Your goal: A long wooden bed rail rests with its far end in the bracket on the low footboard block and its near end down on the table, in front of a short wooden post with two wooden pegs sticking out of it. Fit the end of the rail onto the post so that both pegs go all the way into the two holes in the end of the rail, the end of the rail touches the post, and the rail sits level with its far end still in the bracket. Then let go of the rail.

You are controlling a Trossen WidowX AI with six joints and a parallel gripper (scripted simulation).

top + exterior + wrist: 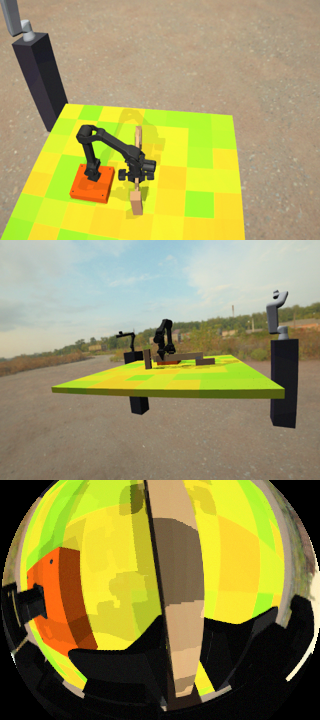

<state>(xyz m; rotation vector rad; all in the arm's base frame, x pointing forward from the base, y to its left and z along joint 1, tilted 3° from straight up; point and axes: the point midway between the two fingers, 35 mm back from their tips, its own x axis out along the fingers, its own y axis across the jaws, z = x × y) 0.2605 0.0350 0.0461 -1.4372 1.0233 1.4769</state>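
The wooden rail (136,181) (180,357) (177,565) is held clear of the table at its near end. In the exterior view it slopes slightly, with the near end lower than the far end. My gripper (136,180) (161,358) (171,617) is shut on the rail close to its near end. The upright post (136,202) (147,359) stands just beyond that end, with a narrow gap between them. The pegs and holes are too small to make out. The rail's far end is over the footboard block (206,361); its seating in the bracket is unclear.
The orange base plate (90,187) (168,362) (70,600) of my arm is beside the rail. The table (201,178) (165,384) carries everything. A dark pedestal (38,77) (284,382) with a grey arm stands off the table; another with a black arm is behind it.
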